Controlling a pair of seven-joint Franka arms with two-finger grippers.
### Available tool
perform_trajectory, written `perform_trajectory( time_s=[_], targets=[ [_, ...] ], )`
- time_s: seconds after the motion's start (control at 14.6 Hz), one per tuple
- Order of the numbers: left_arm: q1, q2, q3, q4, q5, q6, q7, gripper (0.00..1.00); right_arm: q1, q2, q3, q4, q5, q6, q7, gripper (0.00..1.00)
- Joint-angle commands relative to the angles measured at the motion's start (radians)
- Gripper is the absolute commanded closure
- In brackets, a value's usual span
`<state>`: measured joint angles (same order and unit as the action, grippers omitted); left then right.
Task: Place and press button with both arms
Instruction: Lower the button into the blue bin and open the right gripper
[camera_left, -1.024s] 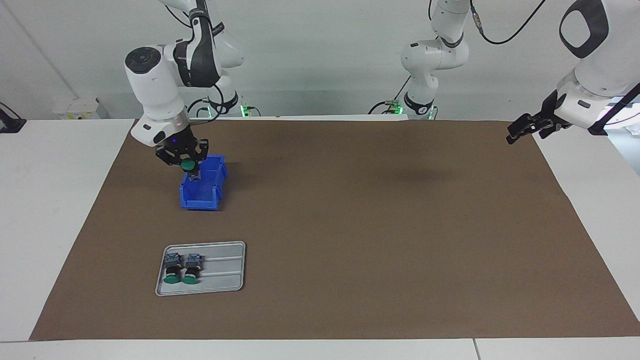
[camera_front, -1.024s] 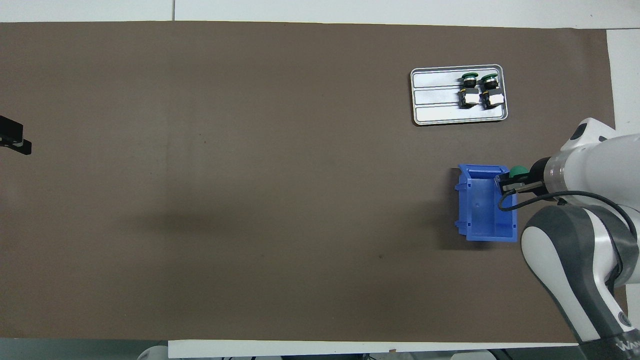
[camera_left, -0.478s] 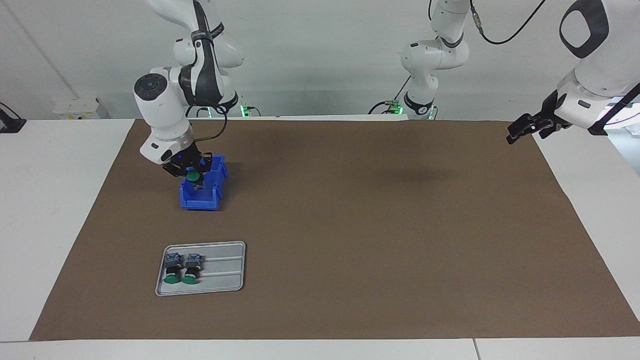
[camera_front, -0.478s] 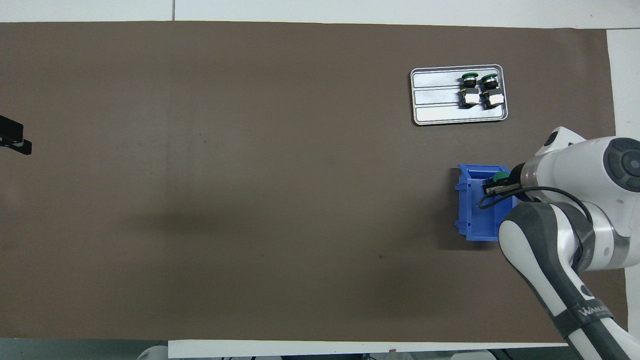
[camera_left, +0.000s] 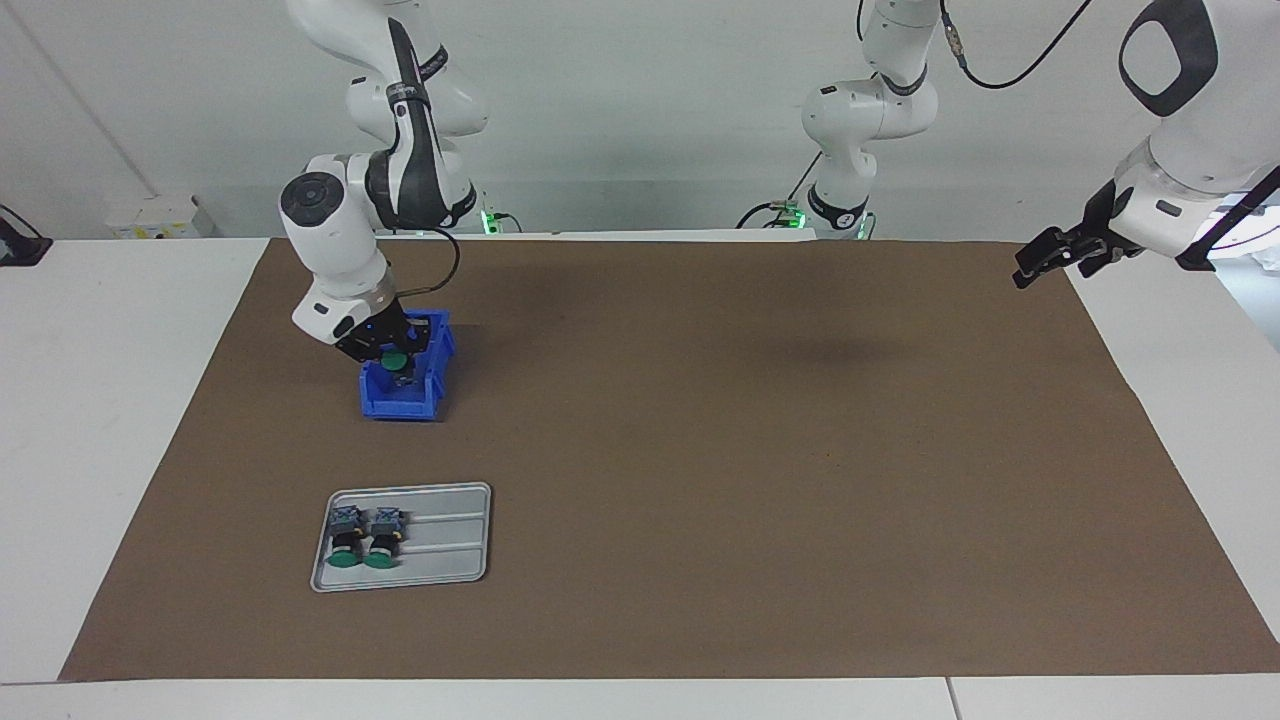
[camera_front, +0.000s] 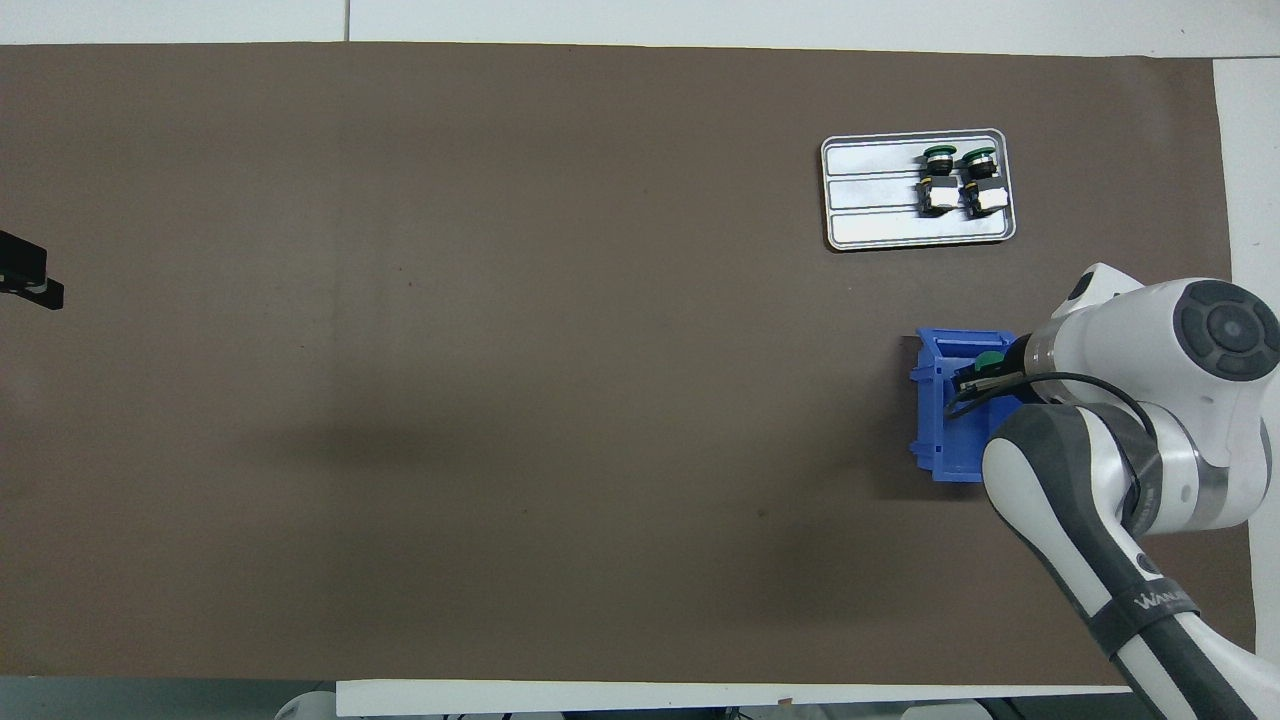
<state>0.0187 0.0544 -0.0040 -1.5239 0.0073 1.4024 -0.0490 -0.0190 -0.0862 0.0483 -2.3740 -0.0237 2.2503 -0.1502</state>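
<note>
Button (camera_left: 395, 360) (green cap up) is being held by the clamped right gripper (camera_left: 392, 352) inside the blue bin (camera_left: 405, 400), near the brown mat's (camera_left: 700, 450) robot-side edge at the right arm's end. The left gripper (camera_left: 1040, 262), fingers spread, is being kept waiting over the mat's corner.

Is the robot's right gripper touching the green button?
Touching. The facing view shows the right gripper shut on the button, holding it in the blue bin.
</note>
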Motion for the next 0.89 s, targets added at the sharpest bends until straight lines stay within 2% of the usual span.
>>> perform_trajectory(
  time_s=[0.0,0.07,0.2,0.61,0.82],
  targets=[
    [0.001,-0.025,0.002,-0.033,-0.009,0.023,0.003,0.0,-0.01,-0.004,0.008,-0.016,0.01,0.022,0.003,0.77],
    [0.001,-0.025,0.002,-0.033,-0.009,0.023,0.003,0.0,-0.01,-0.004,0.008,-0.016,0.01,0.022,0.003,0.67],
    [0.001,-0.025,0.002,-0.033,-0.009,0.023,0.003,0.0,-0.01,-0.004,0.008,-0.016,0.01,0.022,0.003,0.59],
    [0.001,-0.025,0.003,-0.033,-0.009,0.023,0.003,0.0,-0.009,-0.003,0.008,-0.013,0.01,0.018,0.006,0.56],
    [0.001,-0.025,0.003,-0.033,-0.009,0.023,0.003,0.0,-0.012,0.003,0.008,0.015,0.01,-0.001,0.001,0.34]
  ],
)
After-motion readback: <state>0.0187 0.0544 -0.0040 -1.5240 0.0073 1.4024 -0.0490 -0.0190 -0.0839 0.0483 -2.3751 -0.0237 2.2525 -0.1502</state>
